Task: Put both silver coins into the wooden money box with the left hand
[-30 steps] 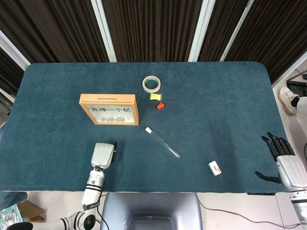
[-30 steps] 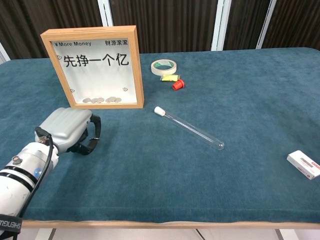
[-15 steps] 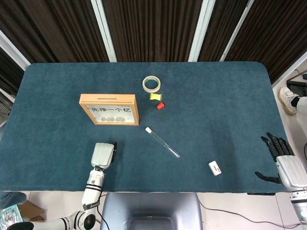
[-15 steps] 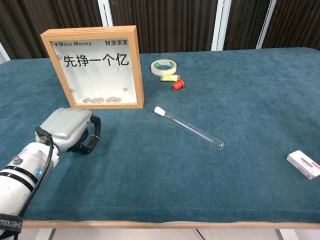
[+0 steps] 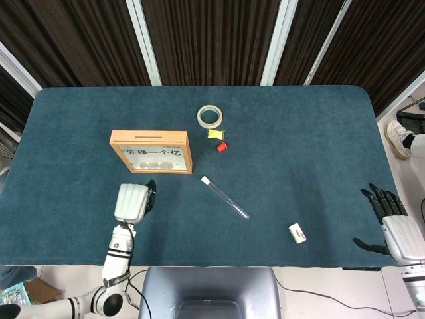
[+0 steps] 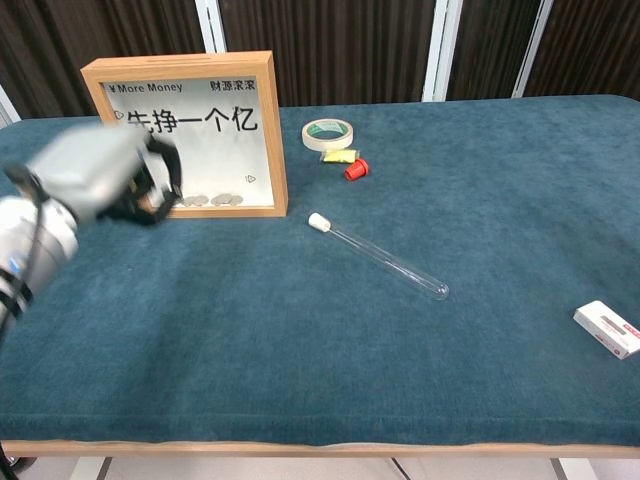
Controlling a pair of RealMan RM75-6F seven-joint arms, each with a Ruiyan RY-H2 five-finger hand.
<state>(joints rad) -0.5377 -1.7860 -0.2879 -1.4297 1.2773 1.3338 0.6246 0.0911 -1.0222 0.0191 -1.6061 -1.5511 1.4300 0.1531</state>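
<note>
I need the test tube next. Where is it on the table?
The test tube lies near mid-table in the head view, diagonally between the wooden money box and the white eraser.

Light wooden money box [image 6: 187,135], matt blue cloth table [image 6: 400,350], clear glass tube [image 6: 385,259]

Bare cloth lies between the money box [image 5: 151,151] and test tube [image 5: 225,198]
</note>
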